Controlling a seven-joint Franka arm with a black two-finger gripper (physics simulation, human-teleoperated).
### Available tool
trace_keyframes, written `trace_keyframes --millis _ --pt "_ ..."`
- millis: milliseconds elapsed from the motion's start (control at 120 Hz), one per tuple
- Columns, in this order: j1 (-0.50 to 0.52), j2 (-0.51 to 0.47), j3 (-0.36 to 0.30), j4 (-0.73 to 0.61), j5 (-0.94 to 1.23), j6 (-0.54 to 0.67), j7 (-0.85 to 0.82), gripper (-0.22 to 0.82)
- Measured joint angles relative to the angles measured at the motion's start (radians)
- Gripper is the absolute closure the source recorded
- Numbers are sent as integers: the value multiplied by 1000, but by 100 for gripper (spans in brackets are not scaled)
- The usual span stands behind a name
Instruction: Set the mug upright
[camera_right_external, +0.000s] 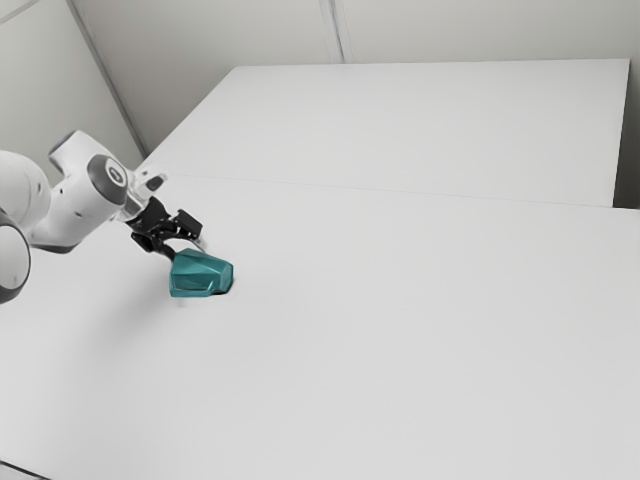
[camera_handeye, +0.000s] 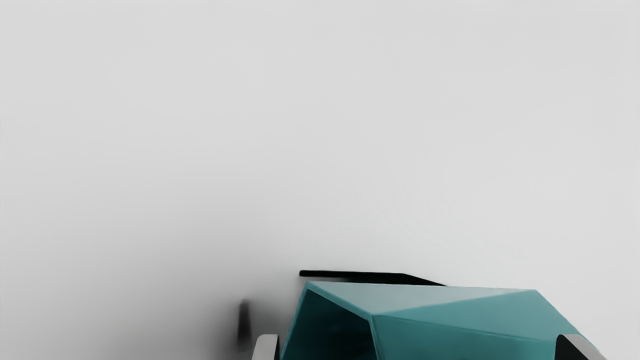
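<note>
Standing open with its fingers wide apart, the gripper (camera_handeye: 420, 348) spans the teal mug (camera_right_external: 201, 274) from mouth to base. The mug lies on its side on the table (camera_right_external: 420, 340), probably light, stiff and rather slick; opposite facets around its body should offer the surest hold.

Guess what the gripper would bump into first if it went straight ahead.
Probably the teal mug, lying on its side ahead of the gripper; depth is unclear, so it might straddle the mug and meet the table.
</note>
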Motion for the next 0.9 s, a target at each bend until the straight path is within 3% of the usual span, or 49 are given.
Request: trace_keyframes --millis 642,900 --pt "0 -142 0 -199 -97 105 214 0" --pt "1 -159 0 -255 -314 174 345 0"
